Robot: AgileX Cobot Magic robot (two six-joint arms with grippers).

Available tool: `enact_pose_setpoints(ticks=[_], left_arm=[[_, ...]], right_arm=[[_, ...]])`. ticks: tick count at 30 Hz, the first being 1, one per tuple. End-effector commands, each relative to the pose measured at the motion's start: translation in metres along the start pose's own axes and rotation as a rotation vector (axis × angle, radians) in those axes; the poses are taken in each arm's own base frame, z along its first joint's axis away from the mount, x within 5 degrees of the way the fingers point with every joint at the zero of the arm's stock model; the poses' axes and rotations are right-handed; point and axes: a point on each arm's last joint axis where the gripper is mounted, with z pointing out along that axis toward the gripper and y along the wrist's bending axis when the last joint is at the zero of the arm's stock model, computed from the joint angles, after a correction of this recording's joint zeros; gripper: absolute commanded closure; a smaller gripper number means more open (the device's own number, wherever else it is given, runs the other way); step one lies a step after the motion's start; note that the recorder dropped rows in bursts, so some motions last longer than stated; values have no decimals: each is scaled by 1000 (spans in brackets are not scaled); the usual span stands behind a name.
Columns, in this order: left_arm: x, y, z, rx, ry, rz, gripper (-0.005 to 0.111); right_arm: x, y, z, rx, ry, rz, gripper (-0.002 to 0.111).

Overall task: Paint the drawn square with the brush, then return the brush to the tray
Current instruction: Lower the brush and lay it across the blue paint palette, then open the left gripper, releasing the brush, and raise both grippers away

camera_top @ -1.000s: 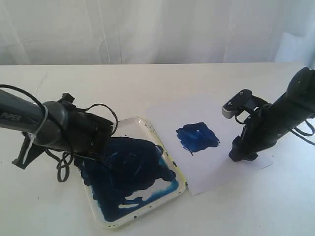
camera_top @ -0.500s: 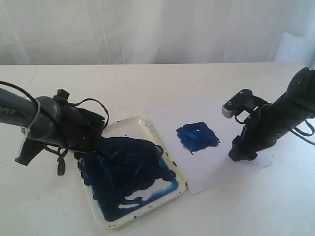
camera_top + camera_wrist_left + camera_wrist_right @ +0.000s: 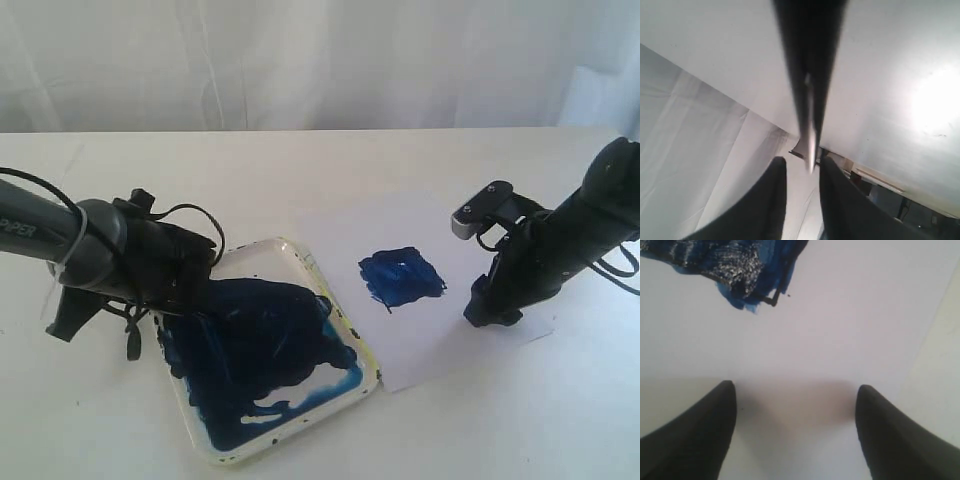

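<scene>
White tabletop (image 3: 300, 170), paper sheet (image 3: 420, 335), drawn square (image 3: 401, 278) all patchy dark blue.

One readable mark: a brand word on the left arm.
White capital letters (image 3: 20, 231) spelling "PIPER" run lengthwise along the dark grey tubular link of the left arm (image 3: 50, 240), close to the left edge of the exterior view. The word slants with the link, and its first letter sits right at the picture's border. Neither wrist view shows any writing that can be read.
</scene>
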Motion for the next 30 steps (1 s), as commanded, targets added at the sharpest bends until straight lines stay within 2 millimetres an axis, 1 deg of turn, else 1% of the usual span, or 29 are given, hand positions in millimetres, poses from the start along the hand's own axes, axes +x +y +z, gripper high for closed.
enact_pose_setpoints(ticks=[1, 3, 5, 6, 9, 11, 12, 15, 16, 17, 18, 22, 25, 27, 30], left_arm=[[-3, -1, -1, 12, -26, -25, 71], [-2, -1, -1, 13, -21, -25, 69], [1, 0, -1, 6, 18, -17, 69], [6, 1, -2, -6, 68, -15, 69], [16, 7, -4, -57, 162, -117, 70], [20, 13, -6, -91, 197, -207, 74], [24, 15, -8, -99, 193, -235, 78], [34, 21, -16, -126, 152, -335, 95], [38, 23, -18, -131, 142, -364, 98], [42, 25, -21, -139, 132, -400, 105], [47, 26, -24, -145, 125, -425, 107], [63, 29, -34, -140, 103, -515, 107], [75, 29, -41, -113, 79, -641, 107], [82, 27, -46, -67, 27, -760, 107], [91, 21, -46, 88, -85, -899, 107]], right_arm=[[5, 0, 9, -5, 31, -12, 45], [5, 0, 9, -5, 31, -12, 45], [5, 0, 9, -5, 31, -12, 45], [5, 0, 9, -5, 31, -12, 45], [5, -1, 9, 3, 27, -12, 45], [4, -2, 8, 7, 23, -13, 45], [2, -2, 5, 11, 11, -7, 45], [-4, -2, -7, 39, -35, 6, 45], [-5, -2, -11, 46, -47, 9, 45], [-7, -2, -14, 52, -59, 13, 45], [-9, -2, -20, 60, -75, 18, 45], [-13, -1, -33, 76, -105, 12, 45], [-16, 2, -43, 68, -126, 22, 45], [-19, 4, -50, 54, -159, 103, 45], [-24, 7, -63, 50, -214, 248, 45]])
